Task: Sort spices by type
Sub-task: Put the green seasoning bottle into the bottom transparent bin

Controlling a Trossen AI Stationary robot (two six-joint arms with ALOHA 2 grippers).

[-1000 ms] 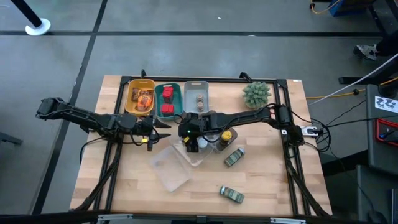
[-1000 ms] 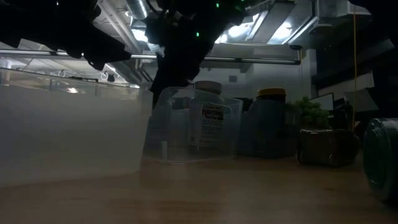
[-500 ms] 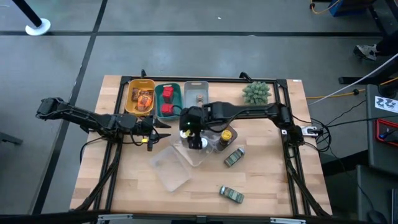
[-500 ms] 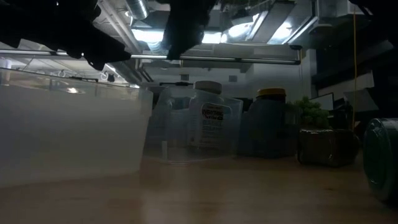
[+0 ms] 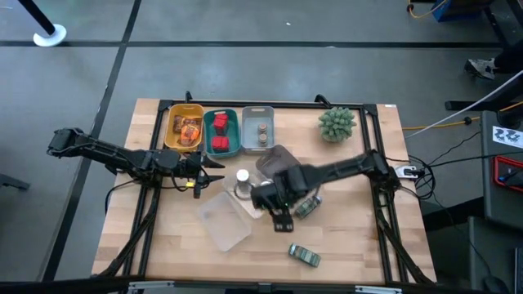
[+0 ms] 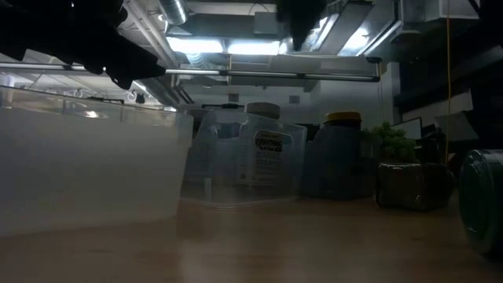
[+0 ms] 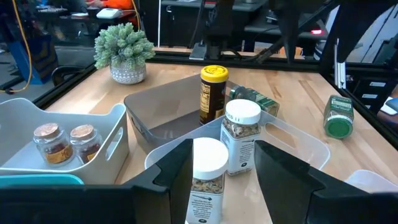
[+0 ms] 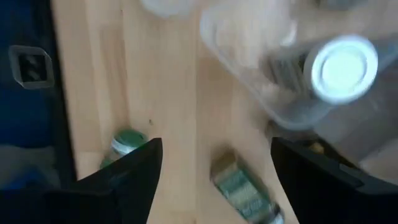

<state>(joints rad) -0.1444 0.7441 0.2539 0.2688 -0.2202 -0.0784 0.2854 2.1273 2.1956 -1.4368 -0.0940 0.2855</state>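
Right gripper (image 5: 280,214) hangs above the counter (image 5: 359,237) mid-table, jaws spread wide and empty in its wrist view. Nearest loose spice: green-labelled jar (image 5: 308,207) lying on its side just beside the right gripper, toward the arm's own base side, long axis diagonal on the wood. In the right wrist view that jar (image 8: 244,187) lies between the two dark fingers (image 8: 134,168), axis slanted across the gap, so a wrist turn is likely needed before closing. Second green-labelled jar (image 5: 305,256) also on its side, nearer the front edge, near the gripper but apart. Right arm is clearly closer to both; left gripper (image 5: 211,173) waits at the left of the clear trays, jaws parted, empty.

White-capped bottle (image 5: 243,177) stands upright in clear tray (image 5: 260,211); the left wrist view shows two white-capped bottles (image 7: 240,137) there. Yellow-lidded jar (image 7: 213,95) upright in the next clear tray.

Back row: yellow bin (image 5: 172,114) with orange packets (image 5: 189,130), teal bin (image 5: 231,113) with red cubes (image 5: 219,134), grey bin (image 5: 245,131) with brown jars (image 5: 262,132). Plant (image 5: 337,122) at back right. Counter is pale wood in a black frame; grey floor, cables around.
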